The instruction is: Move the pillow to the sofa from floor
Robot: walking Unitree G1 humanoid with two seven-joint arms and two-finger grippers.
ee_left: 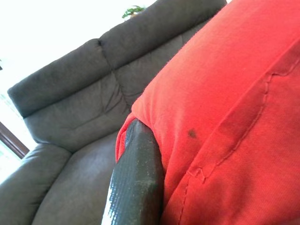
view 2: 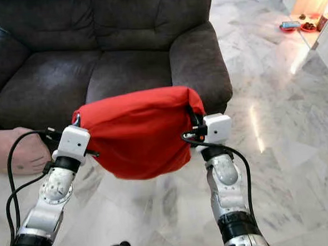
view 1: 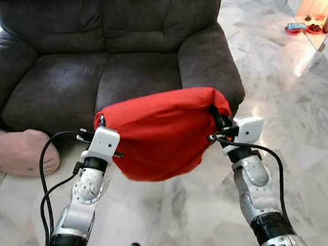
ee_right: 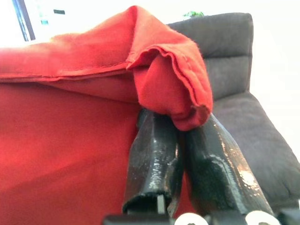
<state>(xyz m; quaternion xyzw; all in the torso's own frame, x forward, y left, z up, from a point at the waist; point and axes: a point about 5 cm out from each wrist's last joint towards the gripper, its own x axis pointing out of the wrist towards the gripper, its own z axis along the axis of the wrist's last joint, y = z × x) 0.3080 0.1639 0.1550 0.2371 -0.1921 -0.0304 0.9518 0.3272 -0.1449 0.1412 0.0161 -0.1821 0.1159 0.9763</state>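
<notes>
Marble floor (view 1: 299, 148), pale and veined, runs up to a dark grey sofa (view 1: 111, 76) that stands on the far side of the scene, its seat cushions bare. The red pillow (view 1: 162, 134) hangs in the air between the two arms, off the floor and just short of the sofa's front edge. The right tool (ee_right: 180, 129) is clenched on a folded corner of the pillow's cover, both black fingers pinching the cloth. The left tool (view 1: 100, 124) is pressed into the pillow's other end, with one finger (ee_left: 136, 178) lying against the fabric; whether it is clenched or released cannot be told.

The right grip holds cloth only, not the filling, so the corner could slip free and let the pillow sag or drop. A pink plush cushion (view 1: 18, 151) rests on the floor at the near left, by the sofa's front edge, close to the left arm's cable (view 1: 44, 175). Small red objects (view 1: 306, 28) lie at the far right by a bright doorway.
</notes>
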